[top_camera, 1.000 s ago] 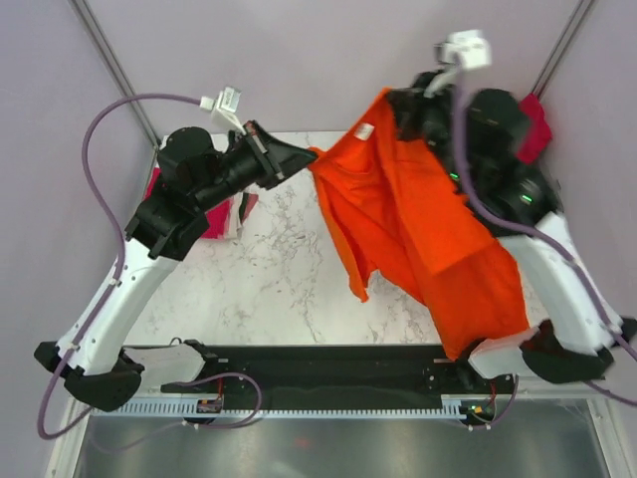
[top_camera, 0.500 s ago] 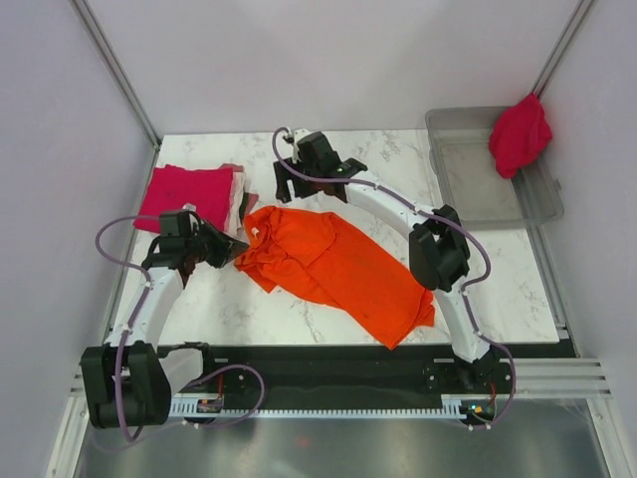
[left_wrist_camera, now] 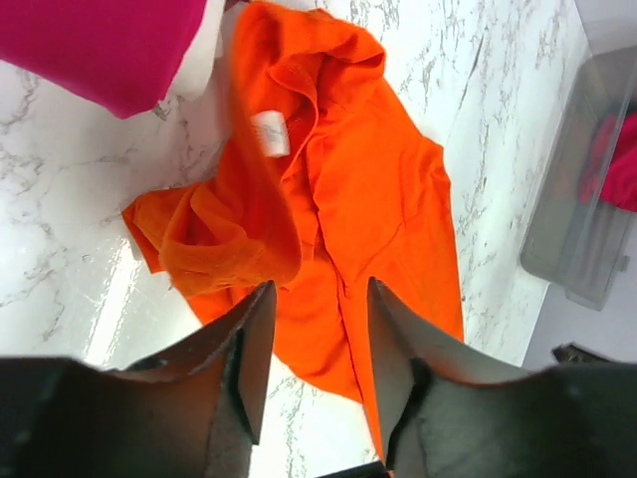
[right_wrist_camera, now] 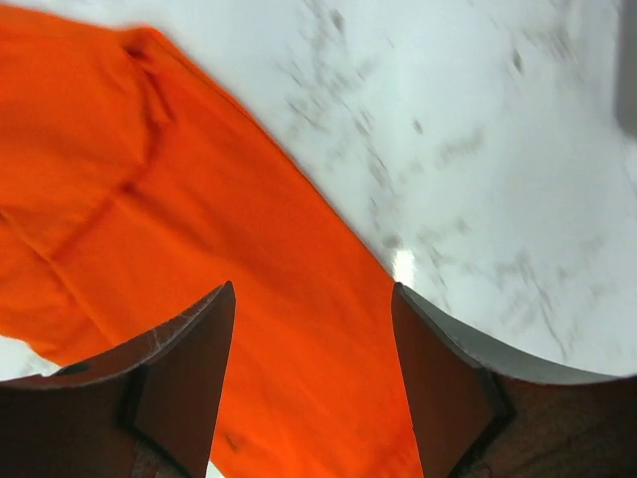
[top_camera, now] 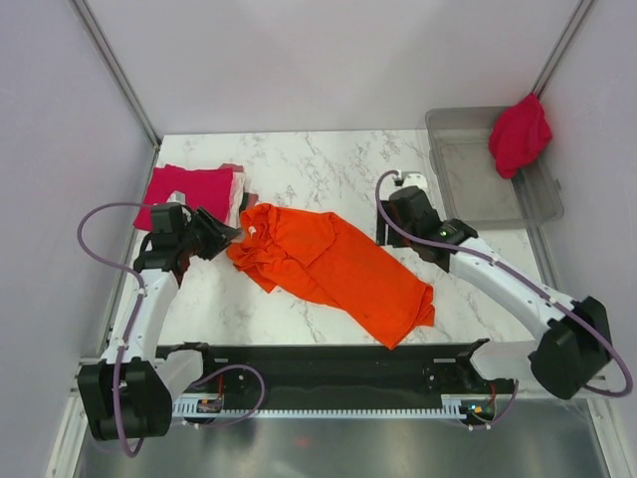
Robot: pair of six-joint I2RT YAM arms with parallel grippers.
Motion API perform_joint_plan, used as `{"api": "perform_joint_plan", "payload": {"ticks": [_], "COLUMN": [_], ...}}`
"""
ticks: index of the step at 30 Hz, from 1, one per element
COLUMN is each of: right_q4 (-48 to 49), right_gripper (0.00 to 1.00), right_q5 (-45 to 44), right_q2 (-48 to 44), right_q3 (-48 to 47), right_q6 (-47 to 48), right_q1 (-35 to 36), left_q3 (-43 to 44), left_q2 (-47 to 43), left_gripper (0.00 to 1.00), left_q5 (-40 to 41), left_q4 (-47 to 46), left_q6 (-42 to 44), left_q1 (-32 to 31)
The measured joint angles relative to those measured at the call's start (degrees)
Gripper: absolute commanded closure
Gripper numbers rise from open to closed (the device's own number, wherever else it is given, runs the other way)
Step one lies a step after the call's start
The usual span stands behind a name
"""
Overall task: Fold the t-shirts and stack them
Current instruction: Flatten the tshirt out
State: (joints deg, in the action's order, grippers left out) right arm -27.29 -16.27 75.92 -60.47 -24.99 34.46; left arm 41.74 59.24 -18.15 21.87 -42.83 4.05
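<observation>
Top view: a bright orange cloth t-shirt (top_camera: 338, 264) lies crumpled on a white marble table (top_camera: 328, 164). A folded stack of t-shirts with a crimson-magenta one on top sits just beside its collar end, and a clear grey plastic bin (top_camera: 468, 199) with a crimson t-shirt (top_camera: 520, 134) draped on its rim stands well apart on the right arm's side. Left wrist view: the left gripper (left_wrist_camera: 317, 299) hovers over the orange t-shirt's bunched collar end, jaws slightly apart, holding nothing. Right wrist view: the right gripper (right_wrist_camera: 314, 299) hangs above the orange t-shirt's straight edge, jaws wide apart, gripping nothing.
</observation>
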Motion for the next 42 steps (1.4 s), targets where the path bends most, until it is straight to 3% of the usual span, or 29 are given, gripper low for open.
{"api": "perform_joint_plan", "payload": {"ticks": [2, 3, 4, 6, 9, 14, 17, 20, 26, 29, 32, 39, 42], "right_q4": [-3.3, -4.6, -6.3, -8.6, -11.0, -12.9, -13.0, -12.4, -10.9, -9.5, -8.2, -7.3, -6.9], "right_gripper": [0.29, 0.29, 0.29, 0.27, 0.27, 0.3, 0.34, 0.44, 0.46, 0.67, 0.97, 1.0, 1.0], "right_q5": [-2.7, -3.7, -4.5, -5.8, -7.7, -10.5, -11.5, -12.2, -11.4, -10.2, -8.7, -7.4, -7.1], "right_q2": [-5.1, -7.3, -9.1, -11.6, -13.9, -15.3, -15.3, -14.4, -14.2, -14.2, -14.2, -16.7, -18.2], "right_q3": [5.2, 7.3, 9.1, 11.8, 15.4, 20.3, 21.6, 22.4, 24.5, 24.9, 25.6, 26.3, 26.3], "right_q6": [-2.0, -2.9, -3.8, -5.8, -9.4, -15.6, -17.7, -19.1, -20.3, -20.2, -20.0, -19.7, -19.1], "right_q1": [-0.3, -0.3, -0.3, -0.3, -0.3, -0.3, -0.6, -1.2, -2.6, -3.7, -4.4, -5.9, -6.6], "left_q3": [0.7, 0.9, 1.0, 1.4, 3.3, 9.0, 12.5, 14.7, 17.2, 19.6, 21.3, 21.4, 21.4], "left_q2": [-0.1, -0.3, -0.7, -2.0, -4.0, -3.1, 1.6, 7.0, 15.3, 20.7, 25.8, 33.2, 34.2], "left_gripper": [0.33, 0.11, 0.03, 0.0, 0.0, 0.01, 0.04, 0.05, 0.05, 0.07, 0.12, 0.15, 0.25], "left_q5": [0.9, 1.5, 1.8, 2.8, 4.7, 8.6, 10.3, 12.3, 14.2, 14.6, 14.4, 13.2, 13.1], "left_q4": [1.0, 1.3, 1.8, 3.0, 4.4, 5.0, 4.8, 5.1, 5.9, 6.5, 6.6, 7.6, 8.0], "left_q6": [0.7, 1.1, 1.9, 2.2, 2.5, 3.4, 4.4, 5.6, 8.0, 9.0, 9.6, 9.9, 9.9], "left_q1": [0.0, 0.0, -0.1, -0.6, -3.0, -14.0, -19.7, -24.0, -29.3, -31.1, -32.0, -33.0, -34.1]}}
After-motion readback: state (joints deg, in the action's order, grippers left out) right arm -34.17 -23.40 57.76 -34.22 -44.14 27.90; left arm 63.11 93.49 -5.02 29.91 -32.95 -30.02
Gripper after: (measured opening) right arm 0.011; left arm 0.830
